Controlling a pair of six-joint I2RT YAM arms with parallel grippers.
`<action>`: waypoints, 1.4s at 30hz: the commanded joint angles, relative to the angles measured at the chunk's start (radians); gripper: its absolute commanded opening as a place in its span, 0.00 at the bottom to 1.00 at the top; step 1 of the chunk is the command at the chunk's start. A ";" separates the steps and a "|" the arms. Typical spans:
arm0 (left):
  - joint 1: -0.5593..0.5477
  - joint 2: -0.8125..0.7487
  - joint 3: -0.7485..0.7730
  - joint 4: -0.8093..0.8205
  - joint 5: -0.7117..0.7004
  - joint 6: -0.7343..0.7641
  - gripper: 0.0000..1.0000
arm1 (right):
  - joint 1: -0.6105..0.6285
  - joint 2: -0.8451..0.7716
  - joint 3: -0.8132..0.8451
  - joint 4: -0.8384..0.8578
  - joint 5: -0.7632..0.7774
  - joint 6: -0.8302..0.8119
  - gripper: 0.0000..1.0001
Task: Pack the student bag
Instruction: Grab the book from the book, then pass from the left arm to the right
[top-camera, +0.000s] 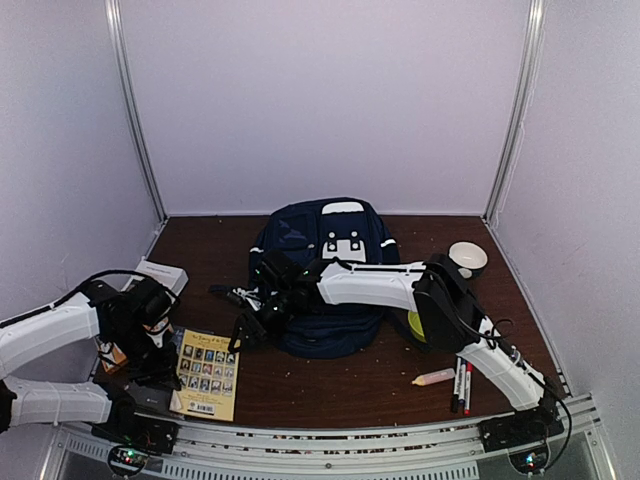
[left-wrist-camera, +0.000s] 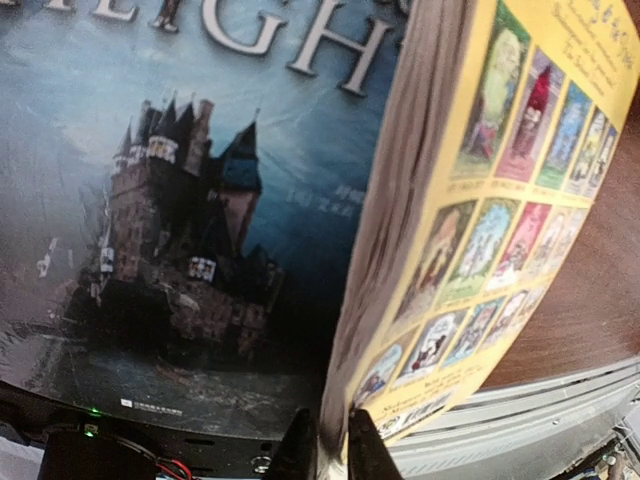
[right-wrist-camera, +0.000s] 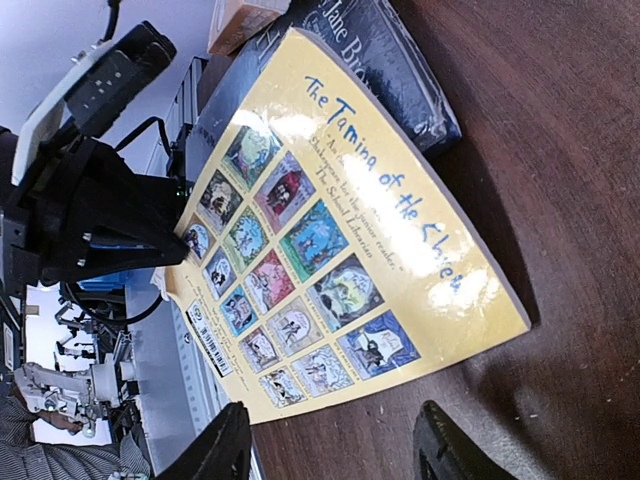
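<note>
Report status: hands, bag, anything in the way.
Left hand shut on edge of yellow paperback book. Right hand open, empty, over dark wooden table beside it. Navy-blue fabric backpack mid-table; right arm reaches across it.

Dark wooden table (top-camera: 330, 385), navy student bag (top-camera: 330, 250), yellow book (top-camera: 207, 372), markers (top-camera: 460, 385), white bowl (top-camera: 467, 258)

The right arm (top-camera: 370, 283) crosses before the student bag (top-camera: 300, 228) — bare table (top-camera: 330, 385) lies nearer.

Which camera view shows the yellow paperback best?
The right wrist view: the yellow paperback fills it, back cover up, with title, cover thumbnails and barcode visible. The top external view shows it small, by the left arm. The left wrist view catches only its page edge and a slanted strip of cover.
</note>
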 joint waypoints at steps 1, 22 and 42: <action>-0.003 -0.025 0.060 -0.041 0.017 0.007 0.09 | -0.008 -0.015 -0.017 0.010 -0.013 -0.011 0.55; -0.003 -0.160 0.148 0.313 -0.063 -0.022 0.00 | -0.091 -0.236 -0.272 0.227 -0.069 0.101 0.63; -0.004 -0.188 0.098 0.602 0.139 0.018 0.00 | -0.145 -0.262 -0.364 0.594 -0.178 0.354 0.75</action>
